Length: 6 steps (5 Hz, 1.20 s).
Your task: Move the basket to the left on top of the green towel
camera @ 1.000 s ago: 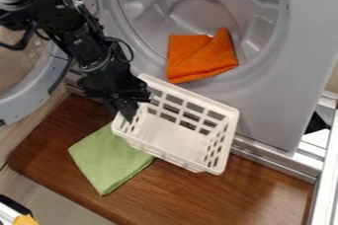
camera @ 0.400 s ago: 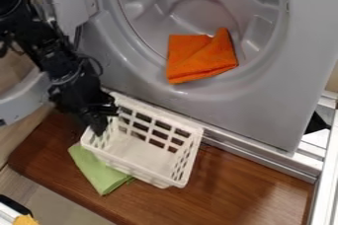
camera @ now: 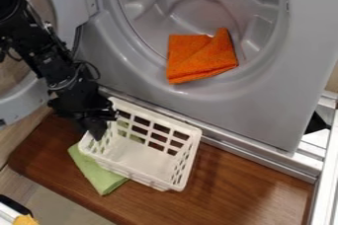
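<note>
white plastic basket (camera: 147, 163), smooth; green cloth towel (camera: 99, 178), matt; glossy wood board (camera: 231, 184); rough orange cloth (camera: 198, 57).

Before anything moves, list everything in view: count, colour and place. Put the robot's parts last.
Basket: one, white, over part of the towel
Towel: one, green, on the board, partly covered by the basket
Cloth: one, orange, in the drum opening
Appliance body: one, grey, behind the board
Round door: one, pale grey rim, left edge
Board: one, brown wood, under basket and towel
Frame: one, whitish, right edge
Small object: one, yellow, bottom left corner
Robot arm: one, black, from upper left
Gripper: one, black, at the basket's left end
</note>
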Available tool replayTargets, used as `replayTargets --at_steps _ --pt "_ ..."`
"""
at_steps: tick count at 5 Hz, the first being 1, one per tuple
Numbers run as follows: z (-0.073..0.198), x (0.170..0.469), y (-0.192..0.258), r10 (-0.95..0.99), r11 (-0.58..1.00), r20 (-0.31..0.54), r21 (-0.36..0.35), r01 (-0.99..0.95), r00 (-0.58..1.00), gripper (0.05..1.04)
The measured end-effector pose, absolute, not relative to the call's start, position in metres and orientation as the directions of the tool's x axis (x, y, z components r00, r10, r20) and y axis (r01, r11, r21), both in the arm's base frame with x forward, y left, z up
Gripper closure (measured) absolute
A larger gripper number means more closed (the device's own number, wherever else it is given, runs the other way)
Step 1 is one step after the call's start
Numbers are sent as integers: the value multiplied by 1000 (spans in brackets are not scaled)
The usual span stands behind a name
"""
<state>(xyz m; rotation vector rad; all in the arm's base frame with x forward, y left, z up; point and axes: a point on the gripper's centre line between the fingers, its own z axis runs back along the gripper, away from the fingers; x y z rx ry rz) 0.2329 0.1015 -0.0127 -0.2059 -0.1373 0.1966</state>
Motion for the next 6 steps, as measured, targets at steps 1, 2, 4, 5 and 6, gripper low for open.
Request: replayTargets --at_steps 1,2,4,5,6 --pt "-13 235 98 198 963 112 -205 -173 974 497" --pt "-10 239 97 177 971 135 -184 -151 975 188" --pt "21 243 95 116 992 181 -60 -107 977 73" --pt "46 245 90 62 998 228 18 -68 972 76" --pt "70 246 83 -3 997 301 77 -21 954 76"
